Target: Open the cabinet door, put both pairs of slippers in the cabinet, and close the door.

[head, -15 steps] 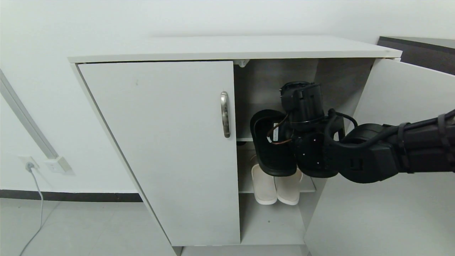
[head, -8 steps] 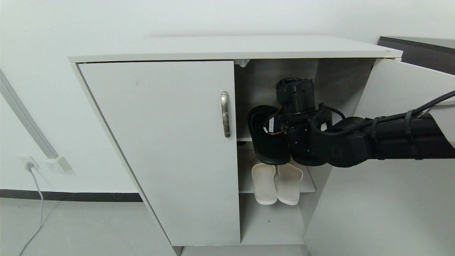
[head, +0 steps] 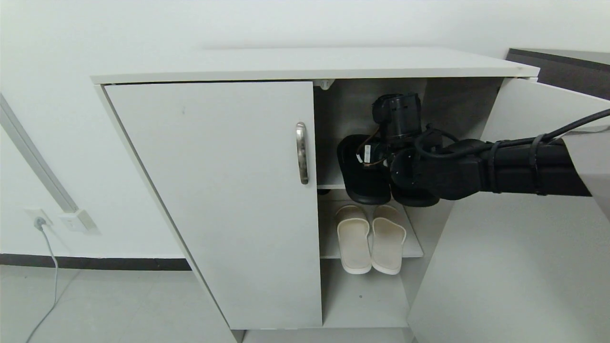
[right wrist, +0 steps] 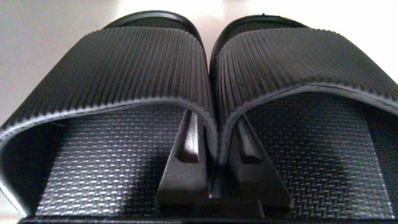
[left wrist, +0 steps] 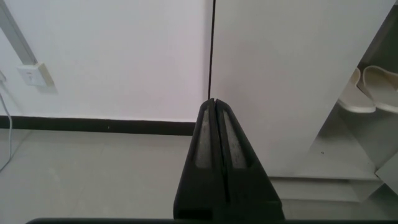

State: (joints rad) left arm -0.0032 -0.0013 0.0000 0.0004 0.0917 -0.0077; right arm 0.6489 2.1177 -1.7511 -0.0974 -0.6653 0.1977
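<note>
**Black pair going in at the upper shelf**

The right pincer [right wrist: 214, 124] is pinching the two inner side walls of the black slippers [head: 362, 178] together, one finger sitting inside each shoe, so the pair is riding as one lump. Over the last second the arm has been pushing them in: they were hanging further out, partly hiding the white slippers [head: 371, 238], and now they're sitting up at the upper shelf [head: 328, 186], heels poking over its front edge. Can't tell if the soles are touching it yet. The white pair is already lying on the middle shelf [head: 415, 251] inside the cabinet [head: 305, 62], uncovered again. So he's probably just pushing in and letting go next, then swinging the open right door [head: 500, 267] shut. The left pincer [left wrist: 213, 102] is hanging empty, pressed together, off by the closed left door [head: 214, 190].
</note>
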